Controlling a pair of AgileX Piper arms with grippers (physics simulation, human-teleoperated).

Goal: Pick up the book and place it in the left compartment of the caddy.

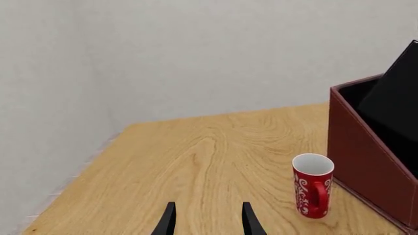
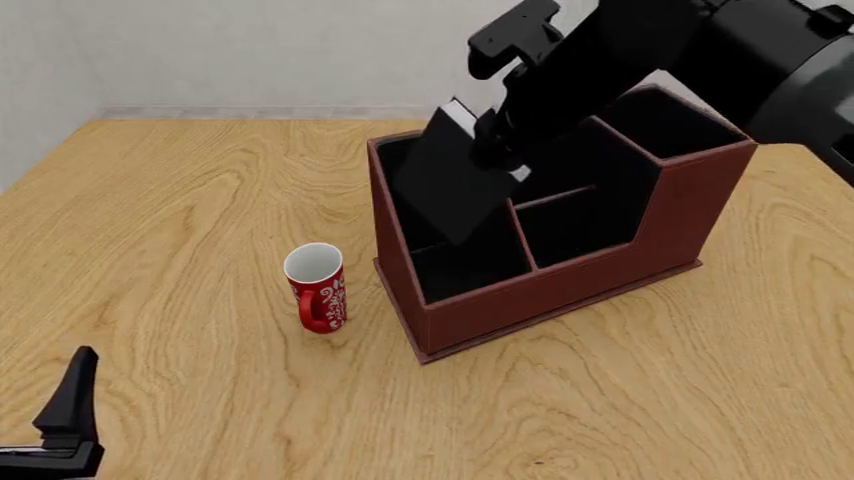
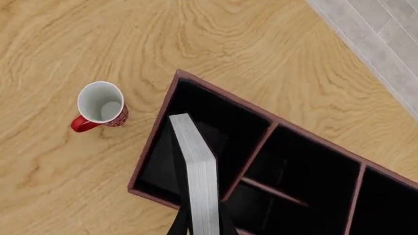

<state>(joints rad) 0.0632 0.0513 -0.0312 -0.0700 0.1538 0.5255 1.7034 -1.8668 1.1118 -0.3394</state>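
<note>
Left gripper (image 2: 78,405) spread and empty at near left, red mug (image 2: 316,287) upright just left of caddy (image 2: 561,285), right gripper (image 2: 497,140) clamping tilted black book (image 2: 447,185) over left compartment (image 2: 447,265).

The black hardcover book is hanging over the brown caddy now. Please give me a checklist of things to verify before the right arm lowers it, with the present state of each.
1. Right gripper shut on the black hardcover book with white page edges: ok.
2. Book over the long left compartment of the reddish-brown box caddy, not the middle sections: ok in the right wrist view.
3. Book upright for a straight drop: not ok, it is tilted in the front view.
4. Book's lower edge already touching the compartment floor: cannot tell.
5. Red mug with white inside apart from the caddy: ok.
6. Left gripper open and away from the caddy: ok.
</note>
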